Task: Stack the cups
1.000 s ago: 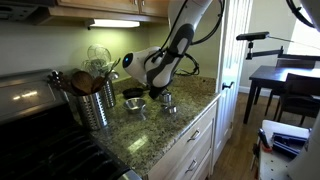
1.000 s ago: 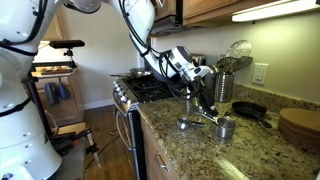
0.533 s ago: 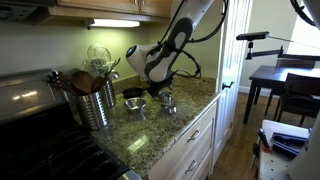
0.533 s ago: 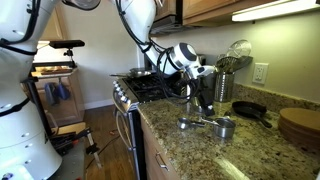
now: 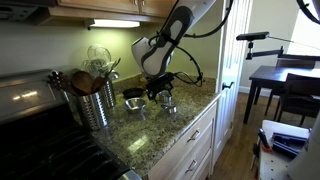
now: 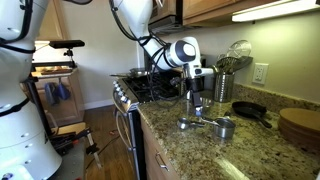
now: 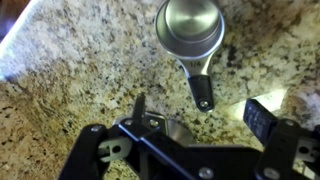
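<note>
The granite counter [image 5: 150, 135] bears a ribbed steel canister [image 5: 95, 103] crammed with wooden and wire utensils. Beside the canister, nearer the counter's edge, two shiny metal cups [image 5: 135, 104] can be counted. The gripper [image 7: 198, 104] hangs above them, jaws spread, holding nothing. In the wrist view one empty cup [image 7: 190, 30] lies just beyond its fingertips, the handle pointing between them.

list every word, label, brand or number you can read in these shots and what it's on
No text can be read in any view.
The cup: its handle is too blurred to show any size mark.
The utensil canister: no label shows.
The gripper: no legible brand.
</note>
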`<state>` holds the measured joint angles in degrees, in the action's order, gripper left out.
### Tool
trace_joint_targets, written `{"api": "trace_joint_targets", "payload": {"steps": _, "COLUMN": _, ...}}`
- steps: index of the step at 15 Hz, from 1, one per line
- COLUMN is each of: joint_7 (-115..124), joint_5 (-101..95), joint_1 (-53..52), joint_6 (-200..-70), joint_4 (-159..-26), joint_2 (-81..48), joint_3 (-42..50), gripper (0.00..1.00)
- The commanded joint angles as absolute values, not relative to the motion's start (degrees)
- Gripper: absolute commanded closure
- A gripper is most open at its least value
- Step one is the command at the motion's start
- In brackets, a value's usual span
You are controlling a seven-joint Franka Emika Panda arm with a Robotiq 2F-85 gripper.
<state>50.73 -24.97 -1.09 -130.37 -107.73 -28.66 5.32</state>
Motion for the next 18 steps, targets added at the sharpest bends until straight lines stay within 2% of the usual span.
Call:
{"api": "trace_joint_targets", "payload": {"steps": 1, "joint_7": 47.0, "joint_5": -19.9, "joint_1": -0.8, "joint_6": -132.4, "joint_4": -114.4, "joint_2": -24.5, "joint_3": 6.5, "gripper": 0.00}}
{"api": "trace_joint_targets", "payload": {"steps": 15, "joint_7": 38.2, "joint_5": -6.7, "joint_1": 2.6, "joint_6": -140.1, "joint_4": -123.4, "joint_2": -21.7, "joint_3": 9.5, "gripper": 0.00}}
{"api": "trace_joint_targets", "payload": {"steps": 16, "joint_7": 37.8, "joint_5": -6.2, "joint_1": 2.6, "joint_6": -140.3, "joint_4": -123.5, "joint_2": -21.6, "joint_3": 9.7, "gripper": 0.25}}
{"api": "trace_joint_targets", "payload": {"steps": 18, "joint_7": 37.3, "joint_5": -5.4, "joint_1": 2.5, "joint_6": -140.5, "joint_4": -123.8, "joint_2": -21.4, "joint_3": 10.0, "gripper": 0.33}}
